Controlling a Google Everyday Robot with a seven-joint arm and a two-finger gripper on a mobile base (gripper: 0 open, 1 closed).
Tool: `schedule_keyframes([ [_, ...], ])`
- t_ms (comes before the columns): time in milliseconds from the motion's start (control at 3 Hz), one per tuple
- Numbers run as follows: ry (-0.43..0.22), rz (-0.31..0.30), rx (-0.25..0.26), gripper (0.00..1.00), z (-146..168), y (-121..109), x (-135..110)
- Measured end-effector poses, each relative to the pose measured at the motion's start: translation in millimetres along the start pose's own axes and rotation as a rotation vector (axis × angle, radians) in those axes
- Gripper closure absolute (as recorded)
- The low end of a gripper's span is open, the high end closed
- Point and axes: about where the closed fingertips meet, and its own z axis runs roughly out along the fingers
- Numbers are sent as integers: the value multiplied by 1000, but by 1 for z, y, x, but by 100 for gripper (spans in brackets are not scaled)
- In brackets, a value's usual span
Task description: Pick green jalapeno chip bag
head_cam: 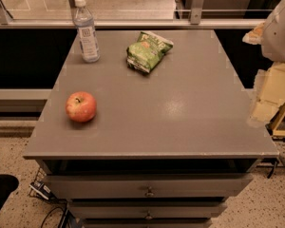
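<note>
The green jalapeno chip bag (148, 50) lies on the far middle of the grey cabinet top (180, 108). It is glossy and wrinkled, with white and orange-red print. My gripper (267, 98) shows as a pale cream shape at the right edge of the view, beyond the cabinet's right edge and under the arm's white housing (281, 30). It is well to the right of the bag, nearer to me, and touches nothing on the top.
A clear water bottle (86, 31) with a white cap stands at the far left corner. A red apple (80, 107) sits at the left. Drawers (147, 186) run below the front edge. A rail and glass (133, 22) run behind the cabinet.
</note>
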Motion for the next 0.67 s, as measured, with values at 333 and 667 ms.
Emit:
schedule_keyframes([
  [333, 0, 0, 0, 0, 0, 0, 0],
  [667, -37, 84, 24, 0, 14, -42, -13],
])
